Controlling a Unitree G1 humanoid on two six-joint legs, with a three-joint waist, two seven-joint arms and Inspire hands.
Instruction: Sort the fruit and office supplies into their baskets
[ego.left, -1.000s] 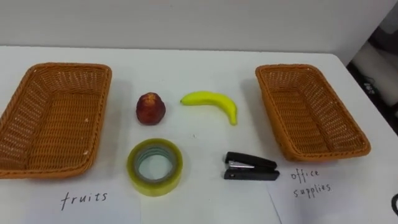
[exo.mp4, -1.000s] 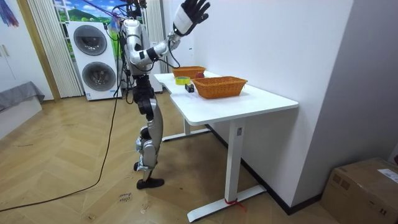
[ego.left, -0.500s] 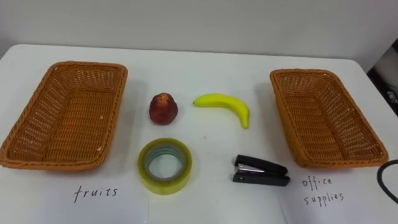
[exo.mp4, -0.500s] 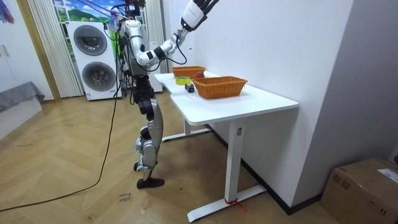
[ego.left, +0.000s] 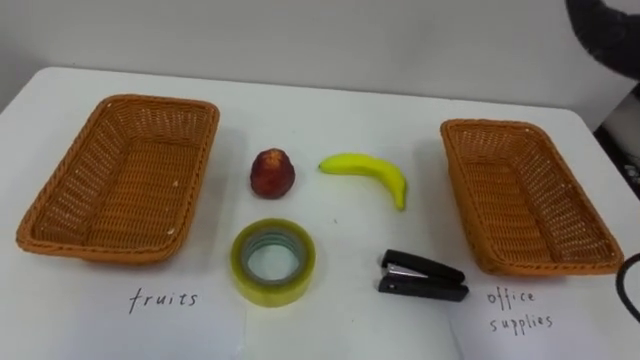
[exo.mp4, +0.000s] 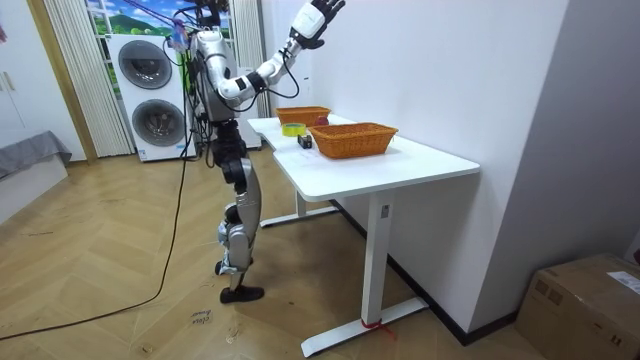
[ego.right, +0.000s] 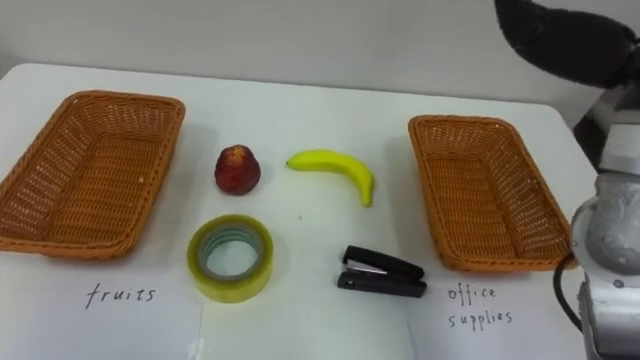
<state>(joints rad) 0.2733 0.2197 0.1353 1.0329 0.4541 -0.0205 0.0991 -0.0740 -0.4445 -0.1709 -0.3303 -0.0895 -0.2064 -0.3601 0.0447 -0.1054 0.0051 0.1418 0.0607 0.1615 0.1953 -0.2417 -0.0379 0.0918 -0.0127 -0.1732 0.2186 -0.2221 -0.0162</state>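
On the white table (ego.left: 330, 115) a red apple (ego.left: 272, 172) and a yellow banana (ego.left: 365, 172) lie side by side in the middle. In front of them sit a yellow tape roll (ego.left: 272, 262) and a black stapler (ego.left: 422, 276). An empty wicker basket (ego.left: 120, 175) stands at the left above a handwritten fruit label. A second empty wicker basket (ego.left: 525, 195) stands at the right by the office supplies label. In the room view my right hand (exo.mp4: 320, 14) is raised high above the table, fingers straight, holding nothing. My right arm (ego.right: 610, 240) shows at the right edge.
I stand at the table's long side, close to the white wall (exo.mp4: 420, 60) that runs along its far side. Behind me are two stacked washing machines (exo.mp4: 150, 95). A cardboard box (exo.mp4: 590, 300) sits on the floor at the room view's right.
The eye view has shifted, so everything on the table sits further right in the picture. My raised right arm has swung up, and part of it now shows at the upper right.
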